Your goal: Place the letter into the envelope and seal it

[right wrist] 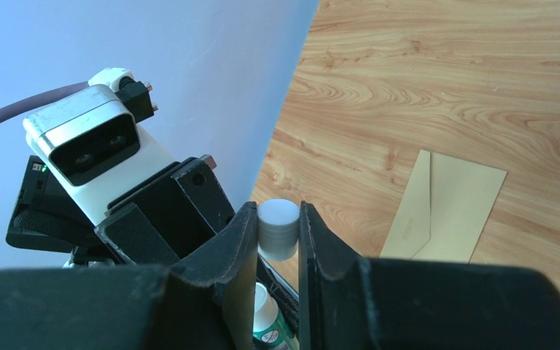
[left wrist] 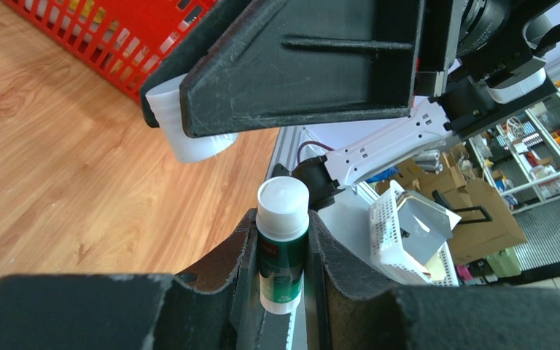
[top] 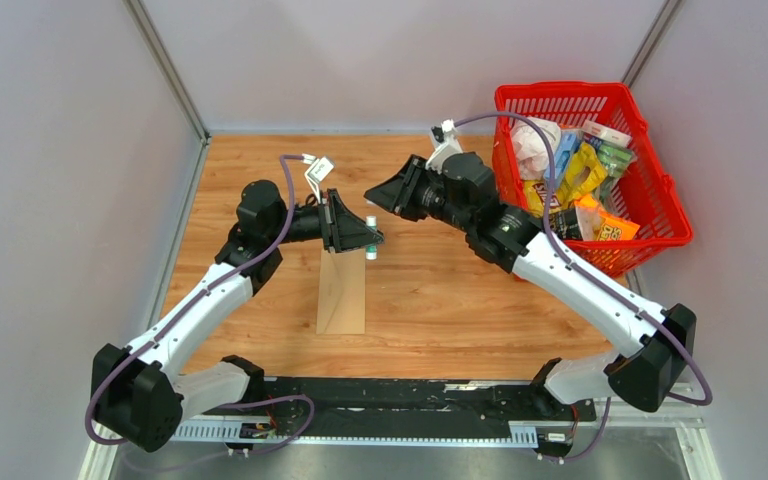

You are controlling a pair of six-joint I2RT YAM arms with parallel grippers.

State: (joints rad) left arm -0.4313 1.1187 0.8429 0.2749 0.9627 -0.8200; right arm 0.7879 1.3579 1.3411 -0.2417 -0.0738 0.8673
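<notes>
Black rail [top: 410, 395], wooden table [top: 440, 300] bearing envelope [top: 343, 290], grey walls [top: 390, 60].

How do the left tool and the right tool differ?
The left tool is shut on a green glue stick; the right tool is shut on a white cap. The left tool hangs over the envelope's far end; the right tool sits nearer the red basket. Both hover above the table.

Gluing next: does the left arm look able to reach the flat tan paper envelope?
Likely yes: the tan envelope lies uncovered beside the left tool, which grips a green glue stick.
</notes>
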